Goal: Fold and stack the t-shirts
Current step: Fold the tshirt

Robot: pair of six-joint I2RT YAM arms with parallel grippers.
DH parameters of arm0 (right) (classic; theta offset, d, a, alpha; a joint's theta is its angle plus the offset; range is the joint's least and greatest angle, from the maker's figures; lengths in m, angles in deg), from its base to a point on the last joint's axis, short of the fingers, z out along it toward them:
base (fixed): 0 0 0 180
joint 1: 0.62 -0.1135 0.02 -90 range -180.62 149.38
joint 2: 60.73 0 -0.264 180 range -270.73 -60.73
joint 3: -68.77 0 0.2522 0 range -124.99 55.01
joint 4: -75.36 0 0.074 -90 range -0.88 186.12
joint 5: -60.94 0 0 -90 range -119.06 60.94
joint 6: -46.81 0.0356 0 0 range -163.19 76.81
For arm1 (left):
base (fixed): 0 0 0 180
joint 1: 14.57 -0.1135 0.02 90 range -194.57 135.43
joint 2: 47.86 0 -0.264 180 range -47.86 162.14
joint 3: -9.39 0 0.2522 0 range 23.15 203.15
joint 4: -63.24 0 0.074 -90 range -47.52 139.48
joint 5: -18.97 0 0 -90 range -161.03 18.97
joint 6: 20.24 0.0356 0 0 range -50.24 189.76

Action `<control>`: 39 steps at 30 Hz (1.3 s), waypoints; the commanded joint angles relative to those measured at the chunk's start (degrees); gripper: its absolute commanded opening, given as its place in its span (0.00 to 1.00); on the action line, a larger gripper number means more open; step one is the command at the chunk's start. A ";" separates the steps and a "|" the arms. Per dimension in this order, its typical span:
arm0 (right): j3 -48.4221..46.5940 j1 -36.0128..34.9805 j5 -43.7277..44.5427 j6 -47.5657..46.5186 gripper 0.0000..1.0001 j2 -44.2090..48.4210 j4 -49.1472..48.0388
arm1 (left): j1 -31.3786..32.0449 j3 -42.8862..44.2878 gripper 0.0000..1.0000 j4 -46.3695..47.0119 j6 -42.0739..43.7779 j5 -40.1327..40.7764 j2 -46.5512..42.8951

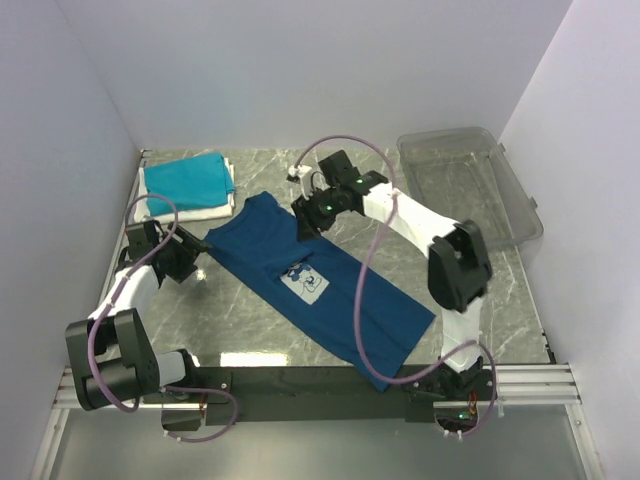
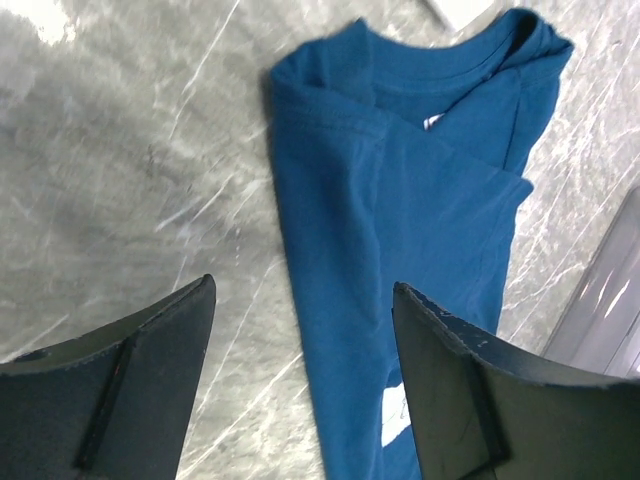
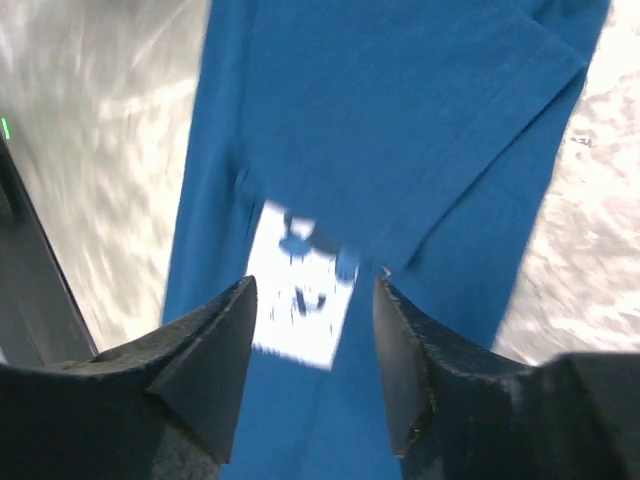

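Observation:
The navy blue t-shirt lies in a long narrow strip, sides folded in, diagonally across the marble table, with its pale square print facing up. It also shows in the left wrist view and the right wrist view. My left gripper is open and empty just left of the shirt's collar end. My right gripper is open and empty above the shirt's upper edge, its print showing between the fingers. A folded teal t-shirt sits on a folded white one at the back left.
A clear plastic bin stands at the back right. White walls close in the table on three sides. The metal rail with the arm bases runs along the near edge.

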 commanded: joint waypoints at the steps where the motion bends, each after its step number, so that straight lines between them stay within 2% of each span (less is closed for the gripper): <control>1: -5.31 0.17 0.31 17.08 0.58 -7.81 -5.99 | 0.09 4.14 0.76 1.16 1.67 1.08 1.09; 5: -19.25 0.79 3.93 25.00 0.61 -17.99 -4.52 | 0.52 5.29 0.74 0.81 1.49 1.69 1.97; 8: -26.13 2.01 5.61 27.29 0.62 -24.25 -3.90 | 0.88 6.08 0.73 -0.42 1.84 2.13 1.97; 11: -26.68 3.33 7.98 28.36 0.63 -25.85 -7.67 | 0.88 6.09 0.73 -1.74 2.19 2.57 0.83; 12: -26.94 3.51 9.03 28.19 0.67 -26.29 -8.12 | 0.88 6.00 0.74 -1.83 2.19 2.57 0.39; 17: -33.69 4.04 10.01 28.18 0.68 -32.26 -4.87 | 0.88 4.24 0.74 -1.39 0.88 1.78 -1.98; 29: -35.91 3.95 4.74 31.61 0.67 -37.90 -3.90 | 0.88 2.74 0.74 -0.95 -0.70 0.29 -4.71; 39: -35.55 2.90 3.50 31.17 0.56 -39.74 -0.83 | 0.88 2.39 0.74 -1.30 -1.06 -0.15 -6.47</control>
